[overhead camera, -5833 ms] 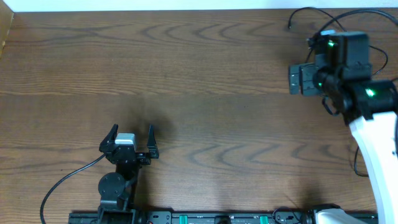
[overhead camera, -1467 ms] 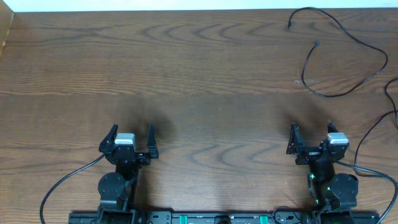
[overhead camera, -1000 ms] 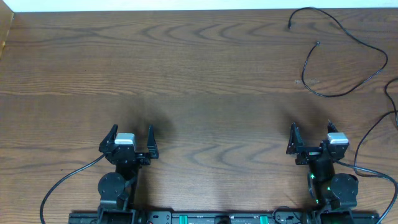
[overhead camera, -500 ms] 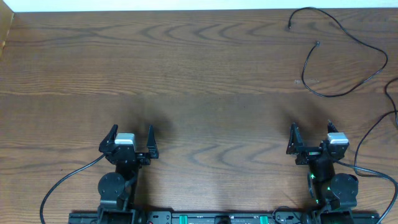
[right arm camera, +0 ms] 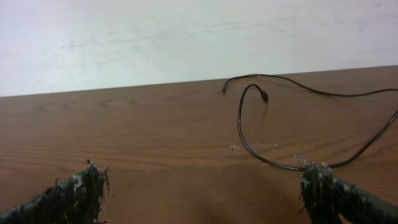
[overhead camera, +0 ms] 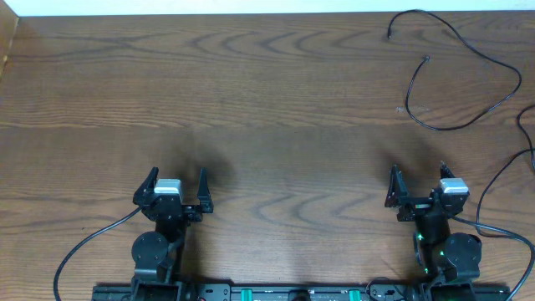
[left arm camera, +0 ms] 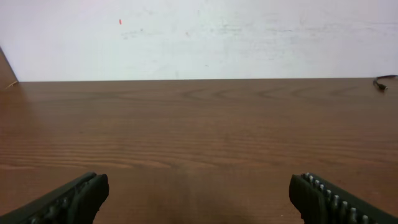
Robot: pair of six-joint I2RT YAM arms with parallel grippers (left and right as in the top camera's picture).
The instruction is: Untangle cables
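A thin black cable [overhead camera: 456, 128] lies in one wide open loop at the table's far right corner. Its two small plug tips [overhead camera: 389, 35] [overhead camera: 427, 58] rest apart from each other. The right wrist view shows the same cable [right arm camera: 258, 158] ahead on the wood. The left wrist view catches only one plug tip [left arm camera: 380, 84] at the far right. My left gripper [overhead camera: 177, 177] [left arm camera: 199, 183] is open and empty at the near left. My right gripper [overhead camera: 418, 173] [right arm camera: 202, 180] is open and empty at the near right, well short of the cable. Whitish fibres cling to its fingertips [right arm camera: 87, 186].
Another thin black wire [overhead camera: 500, 179] runs along the table's right edge towards the right arm's base; whether it is a loose cable I cannot tell. A thicker wire [overhead camera: 84, 247] trails from the left gripper. A white wall stands behind the far edge.
Some seconds ago my right arm reached over the far right corner; it has since drawn back to the near edge, leaving the cable uncovered. Over the last second nothing moved.
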